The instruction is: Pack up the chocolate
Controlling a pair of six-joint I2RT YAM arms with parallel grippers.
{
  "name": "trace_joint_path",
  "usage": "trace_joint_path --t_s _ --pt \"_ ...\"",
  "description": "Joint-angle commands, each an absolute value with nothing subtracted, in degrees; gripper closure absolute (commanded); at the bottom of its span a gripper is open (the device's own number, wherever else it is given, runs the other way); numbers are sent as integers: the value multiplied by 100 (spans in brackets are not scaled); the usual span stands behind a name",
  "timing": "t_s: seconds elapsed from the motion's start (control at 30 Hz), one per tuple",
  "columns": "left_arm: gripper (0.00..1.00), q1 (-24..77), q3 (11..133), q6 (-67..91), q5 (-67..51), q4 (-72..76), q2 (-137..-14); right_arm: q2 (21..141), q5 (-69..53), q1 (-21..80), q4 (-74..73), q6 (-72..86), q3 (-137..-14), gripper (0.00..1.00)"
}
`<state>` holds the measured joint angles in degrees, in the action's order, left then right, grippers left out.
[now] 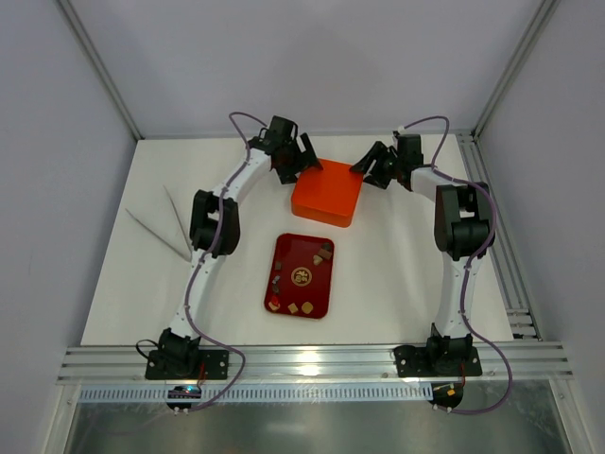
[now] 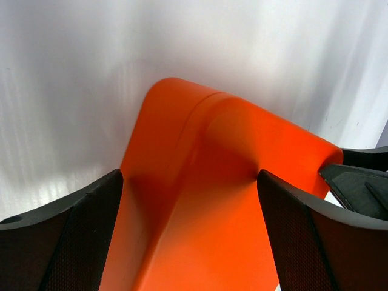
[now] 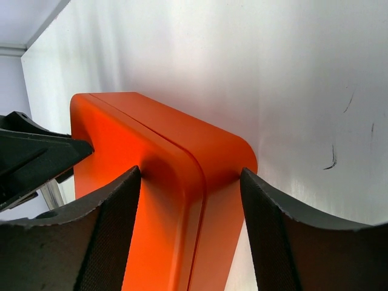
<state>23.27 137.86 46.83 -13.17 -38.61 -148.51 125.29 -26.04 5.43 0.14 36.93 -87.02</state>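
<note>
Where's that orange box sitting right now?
In the top view the orange box sits at the table's far middle, just beyond the dark red tray, with the left gripper and right gripper straddling its far corners.

The right pincer (image 3: pixel 191 172) straddles the orange box (image 3: pixel 121 127)'s corner.

Orange box (image 1: pixel 326 192): smooth moulded plastic by the look, with a satin sheen and soft highlights along its rounded edges.
Dark red tray (image 1: pixel 291 248): glossy, lacquer-like surface that catches the light.
Chocolate (image 1: pixel 301 276): brown and tan pieces, dull against the shiny tray.
Table (image 1: pixel 123 284): white and smooth, faintly reflective up close, with a few dark scuffs.
Left gripper (image 2: pixel 189 176): black fingers (image 2: pixel 79 242), matt, with finely cross-hatched pads.
Right gripper (image 3: pixel 191 173): black fingers (image 3: pixel 109 242), matt, grainy and rough at the edges.
Frame rails (image 1: pixel 312 359): bare brushed aluminium.
</note>
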Motion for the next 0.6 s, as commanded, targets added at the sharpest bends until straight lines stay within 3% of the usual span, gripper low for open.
trace_joint_path --t_s 0.0,0.43,0.57 --pt "13 2522 13545 4588 -941 -4421 -15021 12656 -2584 624 -106 3683 -8455 35" --pt "17 2707 12472 4755 -581 -4219 -14616 12612 -2567 642 -35 3788 -8209 51" --pt "17 2742 12287 4790 -387 -4227 -14520 12542 -2549 642 -35 3771 -8130 50"
